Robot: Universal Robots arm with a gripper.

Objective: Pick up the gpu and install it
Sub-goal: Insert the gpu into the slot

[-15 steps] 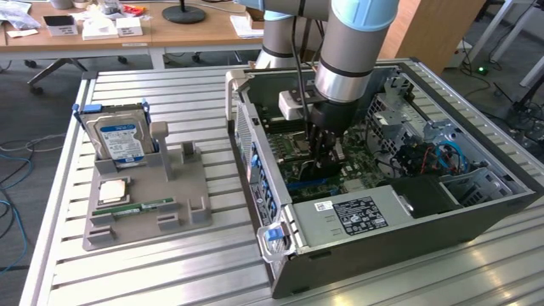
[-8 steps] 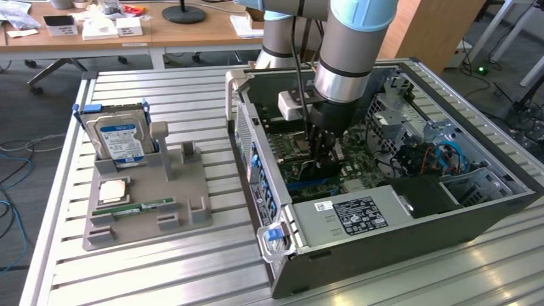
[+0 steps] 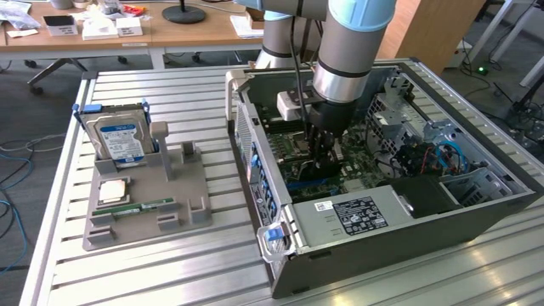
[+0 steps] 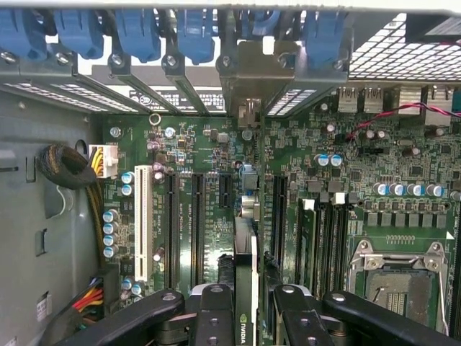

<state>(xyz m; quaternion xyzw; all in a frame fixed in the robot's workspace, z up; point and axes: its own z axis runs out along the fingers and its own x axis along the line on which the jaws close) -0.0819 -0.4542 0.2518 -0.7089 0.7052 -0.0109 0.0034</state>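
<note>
**gpu in the jaws, inside the case over the motherboard**

- Grey-and-light-blue robot arm [image 3: 344, 57] reaches down into the open dark grey computer case [image 3: 476, 217], which lies on its side on the slatted aluminium surface [image 3: 170, 268].
- Jaws clamped on the gpu [image 4: 245, 267], a thin dark circuit card with a silver metal end bracket. Black fingers [image 4: 216, 317] sit one on each face, and the card is seen edge-on between them.
- gpu stands upright on edge over the green motherboard [image 4: 202, 144], in line with the long black expansion slots and between two of them. The white slot [image 4: 142, 223] is well off to one side.
- Its bracket end [image 4: 248, 79] is up against the case's rear slot openings, under the row of blue retention clips [image 4: 137, 32].
- Can't tell whether the card edge is seated in a slot or just above it.
- Empty silver CPU socket [image 4: 396, 267] is on the far side of the RAM slots from the gpu.
- In the exterior view the jaws are low in the middle of the case, just above the grey power supply with a black-and-white label [image 3: 357, 213].
- At the exterior view's left, well apart from the case: grey plastic holder [image 3: 183, 191].
- It carries an upright silver hard drive with a blue-white label [image 3: 121, 141], a square CPU chip [image 3: 113, 191] and a slim green RAM stick [image 3: 144, 208].
</note>
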